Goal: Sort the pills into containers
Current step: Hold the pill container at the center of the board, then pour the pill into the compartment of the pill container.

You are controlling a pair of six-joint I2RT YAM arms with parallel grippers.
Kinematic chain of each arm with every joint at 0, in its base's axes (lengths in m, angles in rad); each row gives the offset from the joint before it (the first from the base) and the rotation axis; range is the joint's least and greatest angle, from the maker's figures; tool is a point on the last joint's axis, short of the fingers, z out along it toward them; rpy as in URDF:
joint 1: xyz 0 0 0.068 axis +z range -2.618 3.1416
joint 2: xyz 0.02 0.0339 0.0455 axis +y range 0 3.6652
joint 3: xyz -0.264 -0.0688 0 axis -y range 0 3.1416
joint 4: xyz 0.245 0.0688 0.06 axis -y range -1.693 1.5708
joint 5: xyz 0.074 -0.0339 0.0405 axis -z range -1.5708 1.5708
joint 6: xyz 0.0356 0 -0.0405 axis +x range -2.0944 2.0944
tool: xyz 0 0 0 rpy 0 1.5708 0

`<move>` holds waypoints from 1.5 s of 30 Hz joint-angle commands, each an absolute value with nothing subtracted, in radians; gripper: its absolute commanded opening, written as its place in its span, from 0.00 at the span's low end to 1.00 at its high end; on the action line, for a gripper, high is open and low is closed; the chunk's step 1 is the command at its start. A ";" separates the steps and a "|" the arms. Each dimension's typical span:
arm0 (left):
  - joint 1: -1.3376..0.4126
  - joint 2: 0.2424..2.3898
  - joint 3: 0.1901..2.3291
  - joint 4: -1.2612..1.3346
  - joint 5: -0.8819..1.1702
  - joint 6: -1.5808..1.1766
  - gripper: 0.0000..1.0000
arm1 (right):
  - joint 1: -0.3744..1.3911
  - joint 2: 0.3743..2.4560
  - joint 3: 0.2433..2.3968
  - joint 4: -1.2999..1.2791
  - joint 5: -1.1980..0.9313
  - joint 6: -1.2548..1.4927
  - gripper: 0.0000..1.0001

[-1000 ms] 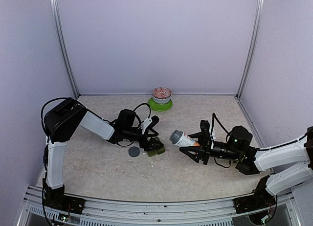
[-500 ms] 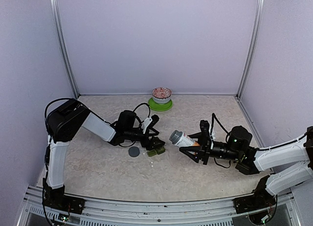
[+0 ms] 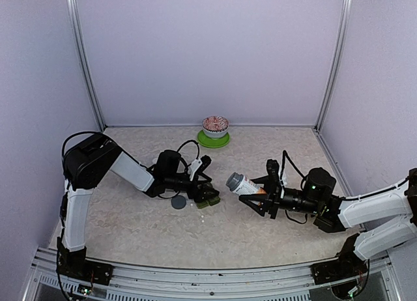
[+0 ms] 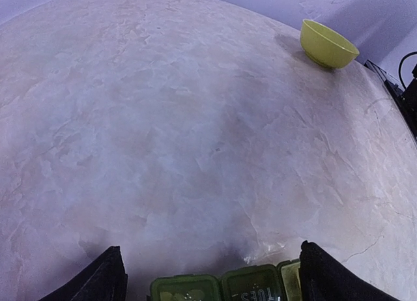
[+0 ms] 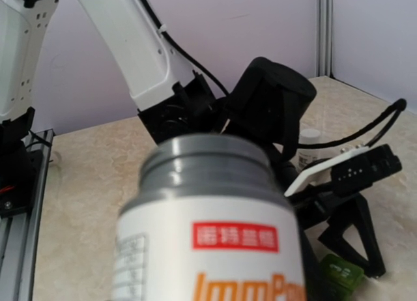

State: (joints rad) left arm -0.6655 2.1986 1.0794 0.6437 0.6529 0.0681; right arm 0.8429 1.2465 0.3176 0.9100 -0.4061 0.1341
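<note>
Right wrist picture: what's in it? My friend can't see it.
A white bottle with a grey top and red label fills the front. Behind it, the left arm reaches toward a dark green container on the table.

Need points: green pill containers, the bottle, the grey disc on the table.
containers [image 3: 210, 198]: top external view, on the top of the dark green strip.
bottle [image 3: 246, 185]: top external view, on the middle of its white body.
grey disc [image 3: 178, 202]: top external view, on the disc's centre.
</note>
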 commanded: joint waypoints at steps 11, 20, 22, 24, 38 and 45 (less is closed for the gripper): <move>-0.677 2.224 1.057 0.715 0.640 0.063 0.87 | 0.864 1.247 0.316 0.944 -0.395 0.156 0.26; -0.680 2.227 1.054 0.722 0.629 0.064 0.81 | 0.865 1.252 0.321 0.940 -0.394 0.155 0.26; -0.680 2.228 1.054 0.723 0.628 0.064 0.80 | 0.865 1.253 0.319 0.938 -0.392 0.156 0.26; -0.681 2.230 1.052 0.725 0.627 0.064 0.80 | 0.866 1.256 0.319 0.932 -0.384 0.157 0.26; -0.685 2.233 1.034 0.760 0.611 0.056 0.78 | 0.887 1.358 0.345 0.906 -0.259 0.187 0.26; -0.683 2.233 1.034 0.768 0.610 0.051 0.76 | 0.906 1.444 0.388 0.889 -0.221 0.195 0.25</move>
